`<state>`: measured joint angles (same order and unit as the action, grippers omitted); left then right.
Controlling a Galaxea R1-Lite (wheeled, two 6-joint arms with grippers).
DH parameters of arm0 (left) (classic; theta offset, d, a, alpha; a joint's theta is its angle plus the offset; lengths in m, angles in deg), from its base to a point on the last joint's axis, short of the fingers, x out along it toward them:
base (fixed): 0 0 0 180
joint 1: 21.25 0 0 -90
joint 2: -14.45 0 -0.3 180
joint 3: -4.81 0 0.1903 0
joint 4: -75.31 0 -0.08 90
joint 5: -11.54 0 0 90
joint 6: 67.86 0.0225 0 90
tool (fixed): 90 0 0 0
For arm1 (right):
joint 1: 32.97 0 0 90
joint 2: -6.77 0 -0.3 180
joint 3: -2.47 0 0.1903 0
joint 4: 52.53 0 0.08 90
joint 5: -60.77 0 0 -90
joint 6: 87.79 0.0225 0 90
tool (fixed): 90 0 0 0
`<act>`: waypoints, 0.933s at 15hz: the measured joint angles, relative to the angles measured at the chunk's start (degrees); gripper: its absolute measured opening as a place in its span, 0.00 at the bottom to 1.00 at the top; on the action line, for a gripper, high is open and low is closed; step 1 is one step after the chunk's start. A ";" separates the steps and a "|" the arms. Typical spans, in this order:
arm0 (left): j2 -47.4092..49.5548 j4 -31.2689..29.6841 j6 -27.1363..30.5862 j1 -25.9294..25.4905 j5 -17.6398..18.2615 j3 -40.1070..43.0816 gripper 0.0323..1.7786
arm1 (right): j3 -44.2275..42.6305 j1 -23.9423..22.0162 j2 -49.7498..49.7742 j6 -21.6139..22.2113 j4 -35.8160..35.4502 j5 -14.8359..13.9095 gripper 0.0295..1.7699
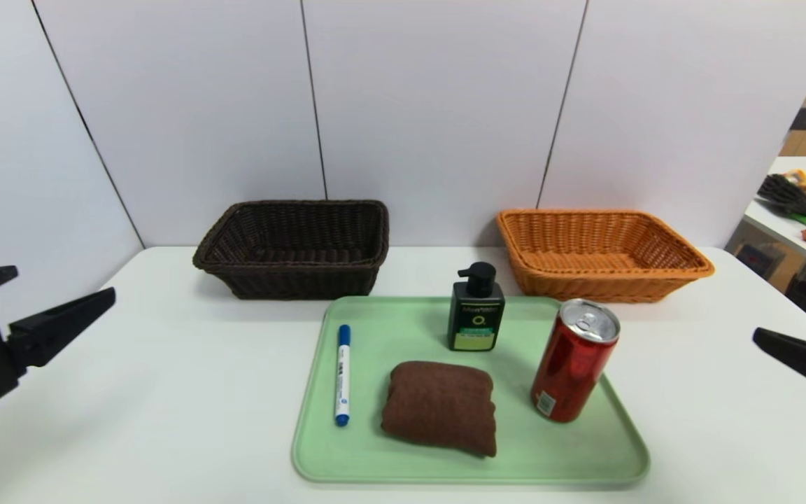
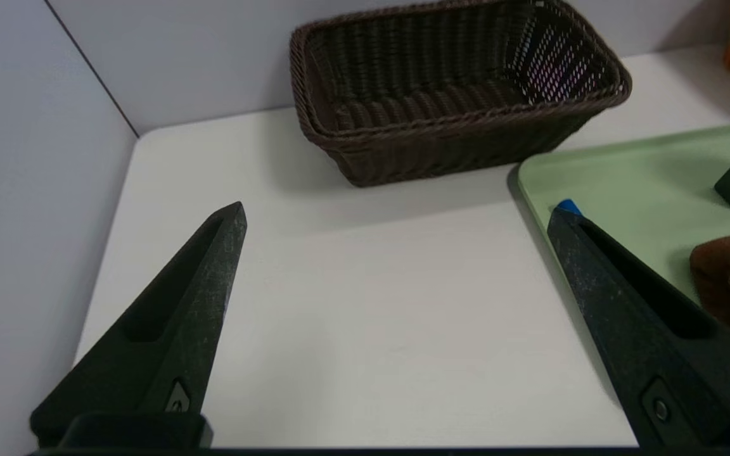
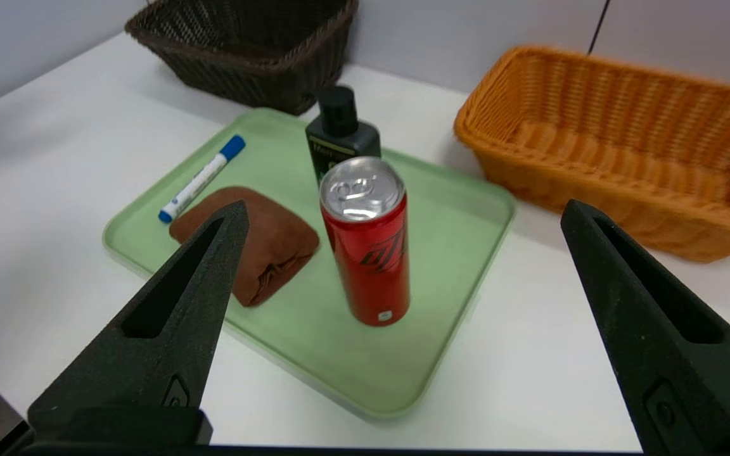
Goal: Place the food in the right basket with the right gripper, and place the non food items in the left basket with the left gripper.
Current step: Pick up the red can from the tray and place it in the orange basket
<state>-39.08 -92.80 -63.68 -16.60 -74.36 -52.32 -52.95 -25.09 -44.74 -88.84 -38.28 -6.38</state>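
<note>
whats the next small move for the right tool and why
Probably ease the right tool forward and down toward the red can, keeping its fingers spread. The can stands upright on the green tray, nothing is held yet, and the orange basket beside the tray is empty. The left tool hangs open at the table's left edge.

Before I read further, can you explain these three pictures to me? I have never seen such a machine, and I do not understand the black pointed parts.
They are the fingers of a two-armed robot. One picture comes from its head, the others from a camera on each wrist. The left gripper and right gripper are both open and hold nothing. On the white table a green tray carries a red can, a pump bottle, a brown towel and a marker. Behind stand a dark brown basket and an orange basket, both empty.
</note>
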 joint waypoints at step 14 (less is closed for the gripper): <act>-20.26 -20.04 -4.21 16.42 -13.85 3.89 0.95 | 17.27 17.68 -21.42 3.46 -30.34 -15.65 0.96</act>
<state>-59.34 -112.85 -67.89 -0.18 -88.21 -48.43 -35.67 -7.42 -66.16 -85.37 -68.63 -22.04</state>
